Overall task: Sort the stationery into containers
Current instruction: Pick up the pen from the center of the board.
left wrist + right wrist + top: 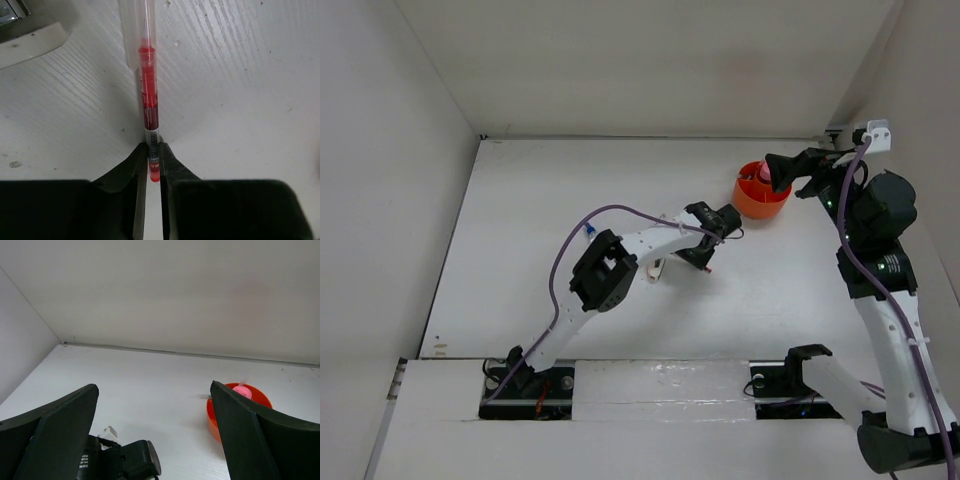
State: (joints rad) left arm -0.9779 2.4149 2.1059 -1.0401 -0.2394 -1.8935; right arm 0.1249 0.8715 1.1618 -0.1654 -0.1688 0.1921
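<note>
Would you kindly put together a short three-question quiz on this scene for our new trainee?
1. True or false: the left fingers are shut on the red pen.
2. The right fingers are: A) open, holding nothing; B) shut on a green pen; C) clamped on a rim.
3. Fill in: the cap showing inside the tub is ____ in colour.

Key: 1 true; 2 A; 3 pink.
</note>
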